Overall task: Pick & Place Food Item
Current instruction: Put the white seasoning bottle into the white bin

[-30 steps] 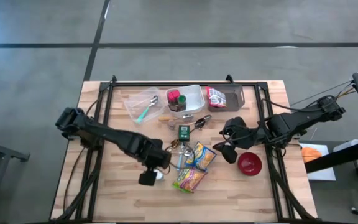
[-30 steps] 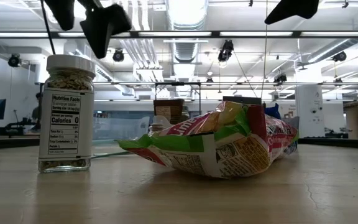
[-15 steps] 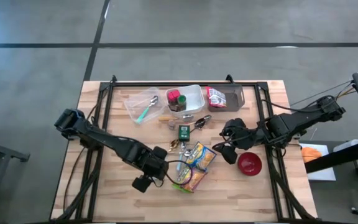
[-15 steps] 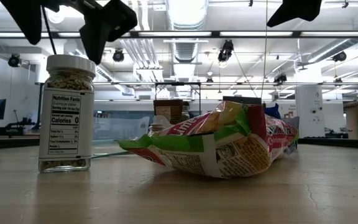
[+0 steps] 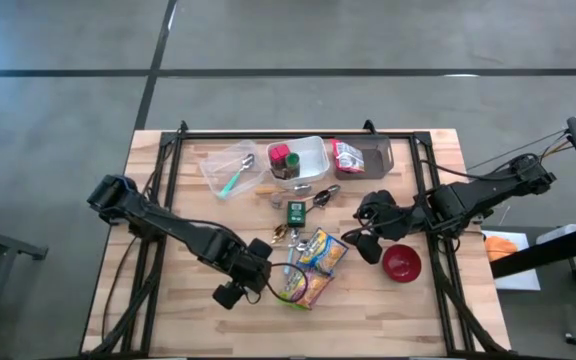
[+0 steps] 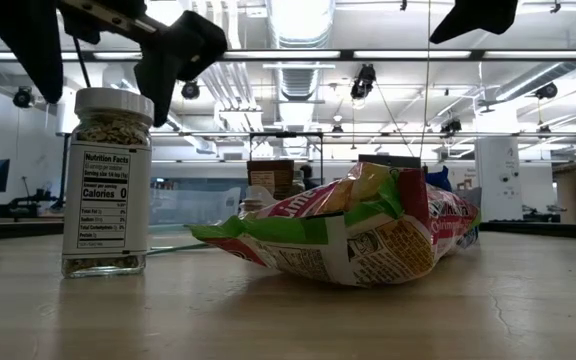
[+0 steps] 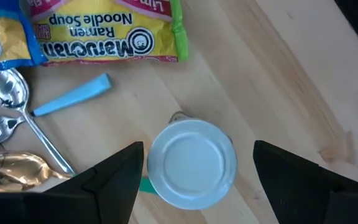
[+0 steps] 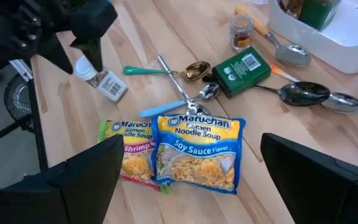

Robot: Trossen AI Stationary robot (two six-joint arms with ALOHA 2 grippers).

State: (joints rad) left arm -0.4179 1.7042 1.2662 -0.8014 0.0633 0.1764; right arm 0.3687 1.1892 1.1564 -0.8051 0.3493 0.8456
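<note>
Low view: spice jar (image 6: 107, 182) upright, axis vertical

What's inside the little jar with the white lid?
The jar is filled with small pale seeds or flakes, seen through its glass. The nutrition label covers the middle. The left hand hangs open above the lid.

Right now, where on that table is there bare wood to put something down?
The near edge of the table below the ramen packets is bare, as is the left side past the clear tray. The middle is crowded with spoons, packets and containers.
</note>
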